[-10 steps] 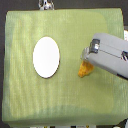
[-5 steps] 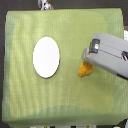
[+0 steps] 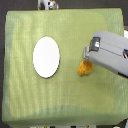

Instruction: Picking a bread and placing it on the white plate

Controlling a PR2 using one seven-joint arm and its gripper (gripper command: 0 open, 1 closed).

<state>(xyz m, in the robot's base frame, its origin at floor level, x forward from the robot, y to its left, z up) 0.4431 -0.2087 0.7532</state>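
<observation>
The bread (image 3: 83, 68), a small lumpy orange-yellow piece, lies on the green cloth at the exterior view's right of centre. My grey gripper (image 3: 88, 58) reaches in from the right edge, and its tip sits right over the bread's upper right part, covering it. The fingers are too blurred to separate, so I cannot tell whether they are closed on the bread. The white plate (image 3: 46, 57), a plain oval, lies to the left of the bread with a gap of cloth between them. Nothing is on it.
A green cloth (image 3: 60, 100) covers the whole table. The bulky grey arm (image 3: 111, 52) fills the right side. Some dark and white equipment (image 3: 48, 4) shows beyond the top edge.
</observation>
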